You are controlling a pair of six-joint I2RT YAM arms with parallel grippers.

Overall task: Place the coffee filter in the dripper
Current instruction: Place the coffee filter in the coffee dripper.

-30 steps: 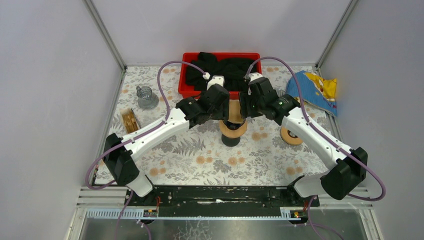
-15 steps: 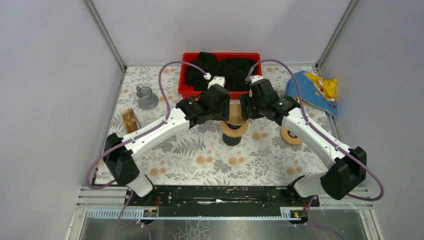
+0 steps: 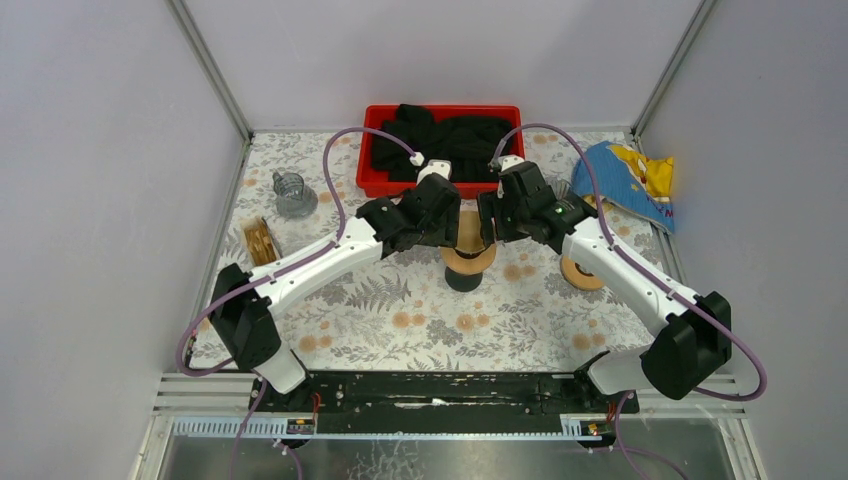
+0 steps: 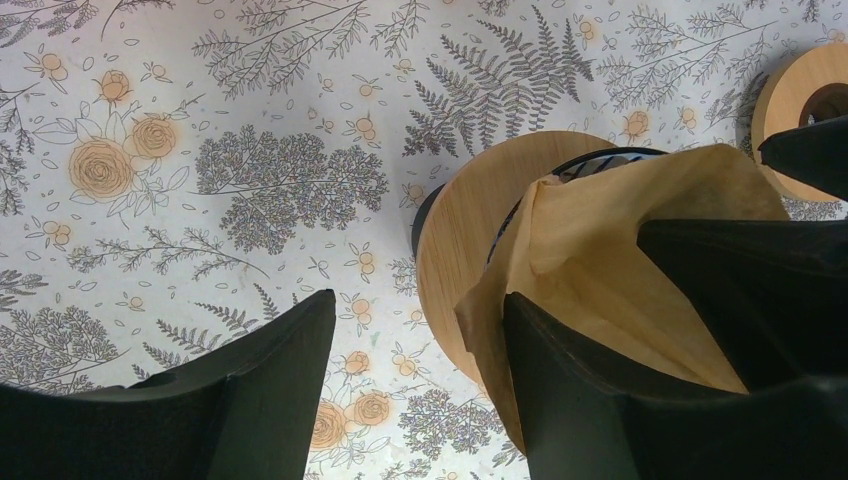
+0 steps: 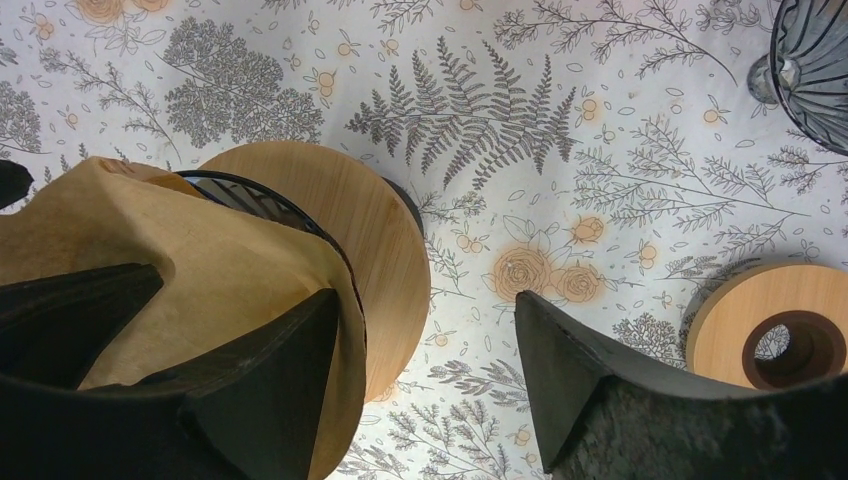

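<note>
Both arms crowd over the middle of the floral tabletop [image 3: 400,310], right above the dripper [image 3: 468,262]. The brown coffee filter [image 4: 620,200] is at the dripper's black wire cone, crumpled and rising above the wooden ring, but how deep it sits I cannot tell. The left gripper [image 4: 420,305] is spread wide and grips nothing. The finger at the right of its wrist frame rests against the paper, with the paper's edge, ring and tabletop between the jaws. The right gripper [image 5: 425,297] is spread wide too, and the finger at the left of its frame is against the filter. A second wooden ring [image 5: 790,335] lies at lower right, apart from the dripper.
</note>
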